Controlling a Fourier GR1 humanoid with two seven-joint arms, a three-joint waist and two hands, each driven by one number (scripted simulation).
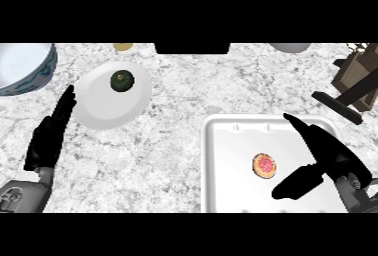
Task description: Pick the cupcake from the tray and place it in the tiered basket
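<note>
Cupcake [265,165] on tray [221,165], lower right of frame, just left of right hand [325,155], fingers spread wide, empty; left hand [50,135] far off, open.

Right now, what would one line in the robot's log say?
phase: reaching | right hand: open over tray, beside cupcake | left hand: open, resting | cupcake: on tray, not held

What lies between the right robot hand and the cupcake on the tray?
Nothing: in the head view, only bare tray floor separates the cupcake from the right robot hand, whose open fingers and thumb frame it from the right without touching it.
</note>
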